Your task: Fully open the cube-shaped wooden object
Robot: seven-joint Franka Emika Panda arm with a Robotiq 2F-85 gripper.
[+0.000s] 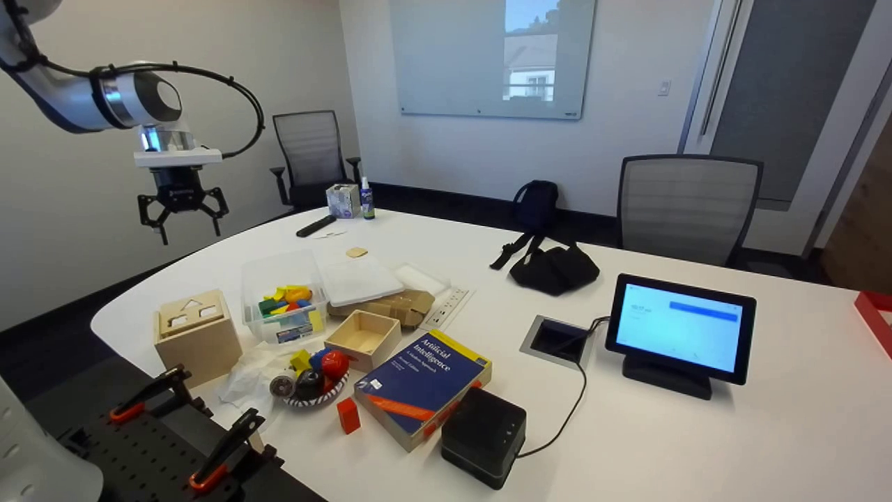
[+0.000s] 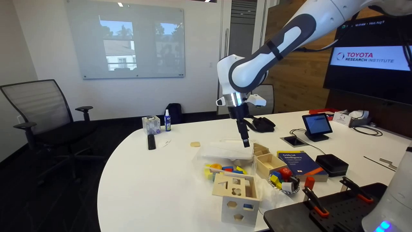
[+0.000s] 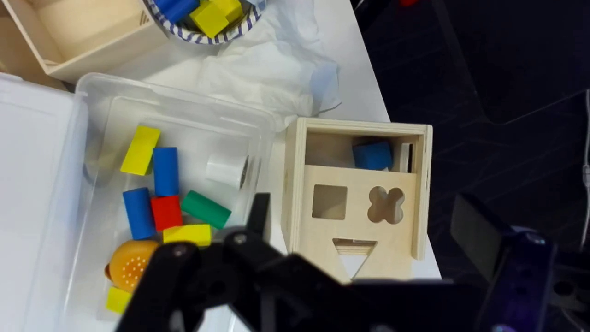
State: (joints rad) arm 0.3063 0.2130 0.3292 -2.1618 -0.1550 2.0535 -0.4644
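Note:
The cube-shaped wooden object point(image 1: 202, 352) is a light-tan box with shaped holes, standing near the table edge in both exterior views point(image 2: 229, 212). Its sliding lid point(image 2: 219, 190), with square, clover and triangle holes, is partly slid out and overhangs one side. In the wrist view the lid point(image 3: 357, 226) leaves a gap at the upper end of the box, where a blue block point(image 3: 372, 155) shows inside. My gripper point(image 1: 191, 237) is open and empty, high in the air. In the wrist view its fingers point(image 3: 366, 221) lie on either side of the box, apart from it. The lid's lower end is hidden.
A clear plastic bin point(image 3: 175, 99) of coloured blocks stands beside the box. A crumpled white cloth point(image 3: 272, 69), a bowl of toys point(image 1: 317, 401), an open wooden tray point(image 1: 366, 338) and a blue book point(image 1: 425, 380) are close by. Clamps point(image 1: 230, 446) stand at the robot's base.

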